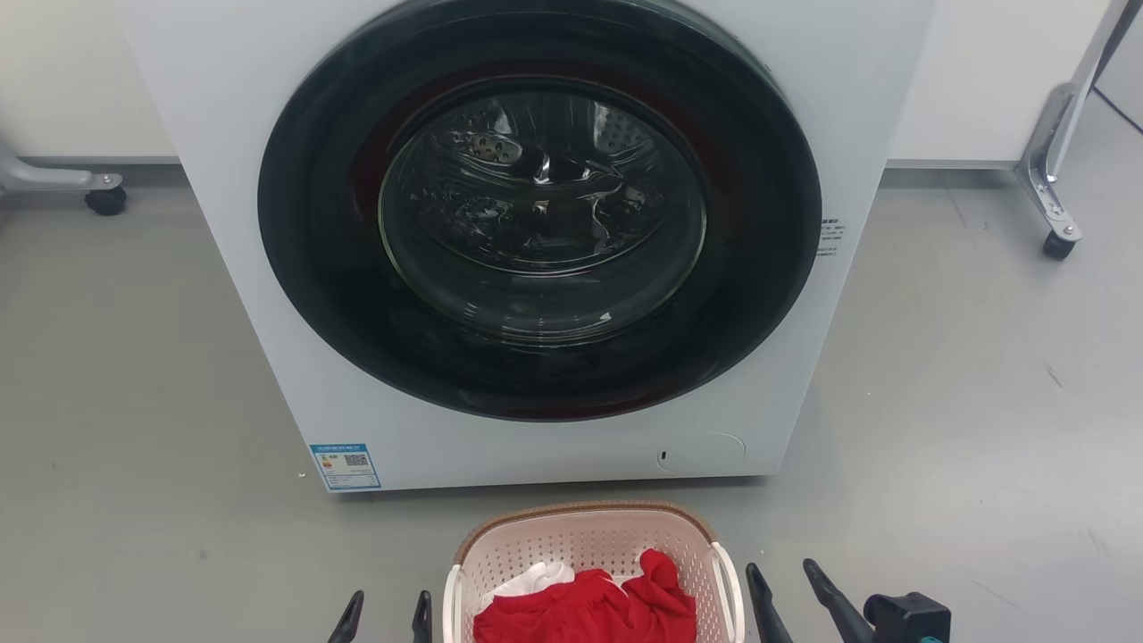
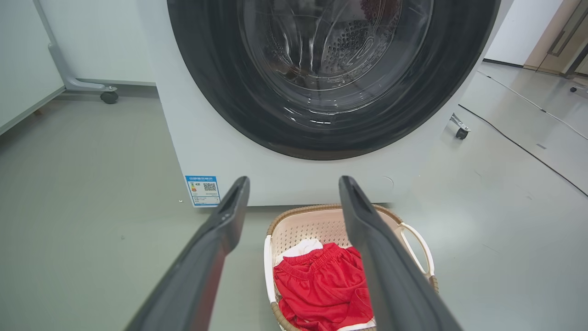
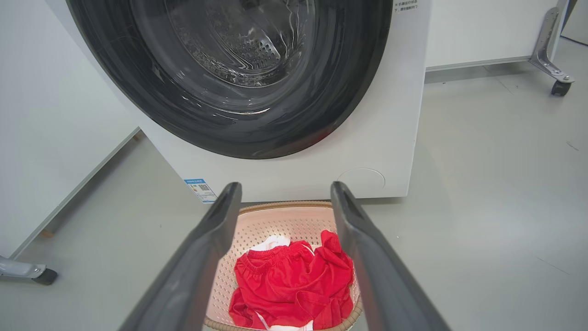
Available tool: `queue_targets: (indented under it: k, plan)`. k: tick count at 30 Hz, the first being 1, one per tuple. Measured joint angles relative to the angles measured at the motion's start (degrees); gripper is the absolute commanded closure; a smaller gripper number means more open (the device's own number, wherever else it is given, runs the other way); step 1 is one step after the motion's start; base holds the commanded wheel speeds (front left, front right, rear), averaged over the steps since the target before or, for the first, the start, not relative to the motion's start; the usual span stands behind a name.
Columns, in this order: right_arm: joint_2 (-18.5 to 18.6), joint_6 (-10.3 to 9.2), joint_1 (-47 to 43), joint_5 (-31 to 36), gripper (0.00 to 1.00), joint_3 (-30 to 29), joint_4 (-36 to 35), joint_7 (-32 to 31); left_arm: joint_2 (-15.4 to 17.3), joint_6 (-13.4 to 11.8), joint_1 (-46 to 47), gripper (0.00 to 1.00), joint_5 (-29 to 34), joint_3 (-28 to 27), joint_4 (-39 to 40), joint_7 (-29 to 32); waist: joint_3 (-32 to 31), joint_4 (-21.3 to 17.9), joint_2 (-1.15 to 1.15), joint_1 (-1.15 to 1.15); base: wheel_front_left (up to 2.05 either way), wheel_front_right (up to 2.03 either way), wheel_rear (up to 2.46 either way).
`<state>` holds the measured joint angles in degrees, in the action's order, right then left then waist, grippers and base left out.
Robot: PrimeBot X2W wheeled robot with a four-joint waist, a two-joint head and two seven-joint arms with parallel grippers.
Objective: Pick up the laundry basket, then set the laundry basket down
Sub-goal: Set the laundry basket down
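The laundry basket stands on the grey floor just in front of the washer, pale pink with a brown rim and white side handles. Red clothes and a bit of white cloth lie inside it. My left gripper is open, just left of the basket's left handle. On the other side, my right gripper is open beside the right handle. From the left wrist, the open left gripper frames the basket below. The right gripper hangs open to the right of the basket. Neither holds anything.
A white front-loading washer with its round dark door shut rises right behind the basket. Wheeled frame legs stand at the far left and far right. A black cable crosses the floor right of the washer.
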<state>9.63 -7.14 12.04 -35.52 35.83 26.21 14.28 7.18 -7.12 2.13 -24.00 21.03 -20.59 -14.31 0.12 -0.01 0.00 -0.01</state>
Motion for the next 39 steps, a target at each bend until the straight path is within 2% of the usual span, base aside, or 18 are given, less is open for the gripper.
queue_targets:
  k: [6,14,26,39]
  plan:
    - [-0.4,0.00,-4.0,4.4,0.00,-6.5,-3.8,0.0,-0.5,0.0,-3.0,0.00,2.1,-3.4,3.0,0.0,-0.4,-0.3,0.00,0.00,0.00,0.00,0.00]
    - [-3.0,-0.01,-9.6,10.7,0.00,-13.4,-8.7,0.0,-1.6,0.0,-5.1,0.00,4.2,-6.4,6.0,0.0,-0.7,-0.7,0.00,0.00,0.00,0.00,0.00]
    - [-5.1,-0.01,-14.1,17.0,0.00,-18.2,-14.5,0.0,-2.6,0.0,-7.6,0.00,6.2,-9.3,8.1,0.0,-0.2,-1.1,0.00,0.00,0.00,0.00,0.00]
    - [-6.1,-0.01,-15.6,19.7,0.00,-19.7,-16.7,0.0,-3.2,0.0,-7.6,0.00,7.2,-10.3,8.7,0.0,0.3,-1.3,0.00,0.01,0.00,0.00,0.00]
